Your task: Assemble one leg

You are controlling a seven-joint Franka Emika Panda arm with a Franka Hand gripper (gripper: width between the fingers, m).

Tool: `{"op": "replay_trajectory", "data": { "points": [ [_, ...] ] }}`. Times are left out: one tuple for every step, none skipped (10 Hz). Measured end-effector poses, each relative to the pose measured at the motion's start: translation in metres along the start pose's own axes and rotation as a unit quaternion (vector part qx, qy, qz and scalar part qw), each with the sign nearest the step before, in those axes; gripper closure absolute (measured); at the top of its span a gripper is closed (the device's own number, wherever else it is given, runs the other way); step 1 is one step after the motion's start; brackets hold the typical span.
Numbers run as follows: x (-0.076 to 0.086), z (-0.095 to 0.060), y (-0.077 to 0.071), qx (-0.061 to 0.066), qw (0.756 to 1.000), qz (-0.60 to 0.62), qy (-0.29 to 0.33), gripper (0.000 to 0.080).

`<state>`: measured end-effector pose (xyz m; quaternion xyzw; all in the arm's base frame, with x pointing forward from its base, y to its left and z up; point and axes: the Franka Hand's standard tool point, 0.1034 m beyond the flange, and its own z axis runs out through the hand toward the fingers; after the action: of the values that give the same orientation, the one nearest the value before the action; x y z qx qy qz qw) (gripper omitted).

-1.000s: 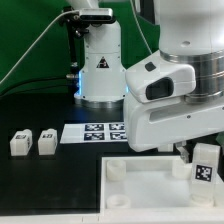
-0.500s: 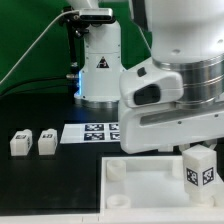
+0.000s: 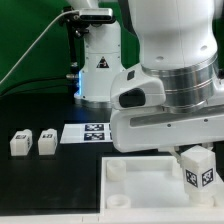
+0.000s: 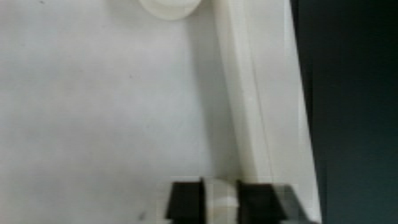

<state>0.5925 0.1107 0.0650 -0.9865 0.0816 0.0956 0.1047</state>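
One leg stands upright beside the black fingers of the gripper, in the tray at the exterior view's right. A second leg and a third leg are seen lying on the table near the marker board.

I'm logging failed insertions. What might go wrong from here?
The leg, pinched in the tool, is by the tray's rim, apart from the round socket: it may come down on the rim or miss the socket. The exterior view shows that corner, but slight misalignment could go unnoticed.
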Motion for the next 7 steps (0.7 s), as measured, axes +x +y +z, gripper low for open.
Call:
{"op": "replay_trajectory", "data": {
  "points": [
    [-0.002,-0.003,-0.002,-0.001,1.0,-0.003,0.001,0.0572],
    [-0.003,-0.01,-0.006,-0.001,1.0,-0.008,0.006,0.0379],
    [0.0,-0.018,-0.008,-0.004,1.0,-0.026,0.012,0.0233],
    [0.003,-0.023,-0.011,-0.008,0.999,-0.048,0.018,0.0233],
    [0.006,-0.027,-0.015,-0.009,0.998,-0.066,0.023,0.0175],
    [0.008,-0.028,-0.015,-0.012,0.994,-0.102,0.025,0.0158],
    [0.012,-0.03,-0.013,-0.014,0.987,-0.156,0.027,0.0158]
  ]
}}
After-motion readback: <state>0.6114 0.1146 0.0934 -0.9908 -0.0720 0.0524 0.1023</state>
